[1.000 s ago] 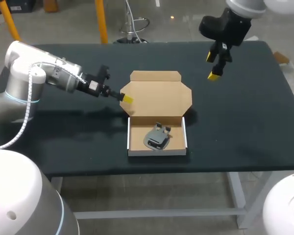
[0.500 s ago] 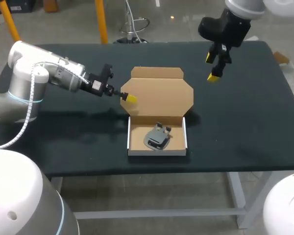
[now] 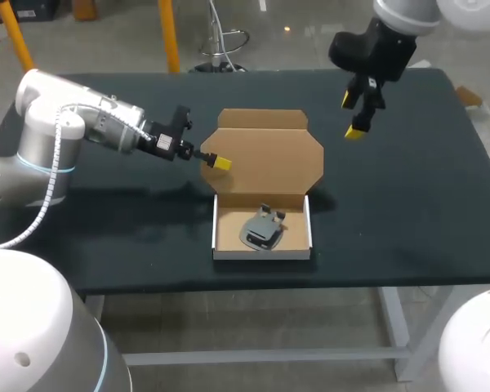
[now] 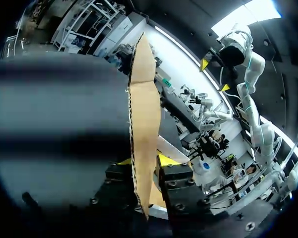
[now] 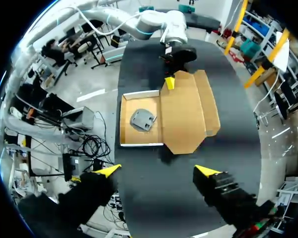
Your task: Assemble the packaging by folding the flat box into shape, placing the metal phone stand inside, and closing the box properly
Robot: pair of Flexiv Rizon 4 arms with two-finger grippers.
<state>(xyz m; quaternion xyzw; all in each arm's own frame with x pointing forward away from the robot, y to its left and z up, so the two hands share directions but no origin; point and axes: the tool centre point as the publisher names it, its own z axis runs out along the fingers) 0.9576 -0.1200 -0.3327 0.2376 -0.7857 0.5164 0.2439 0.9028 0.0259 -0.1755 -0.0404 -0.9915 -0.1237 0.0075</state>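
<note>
At the left, we are pinching the left edge of the lid [image 3: 269, 159] in our left gripper [image 3: 215, 162]. Its fingers are narrowed onto the cardboard from both faces, as the left wrist view shows. The lid is standing partly raised behind the box tray [image 3: 227, 231], which is sitting on the table [image 3: 408, 188] with the metal phone stand [image 3: 263, 229] lying inside it.

We are judging this to be the lid-closing step. To do it well, we are aiming to swing the pinched edge in an arc about the rear crease and over the tray. Shoving it straight would risk dragging the tray or buckling the card. The lid's flaps are going to need tucking inside the walls.

At the right, our right gripper [image 3: 353, 114] is hovering above the table, well apart from the box, fingers spread wide and holding nothing. It could be steadying the tray.
</note>
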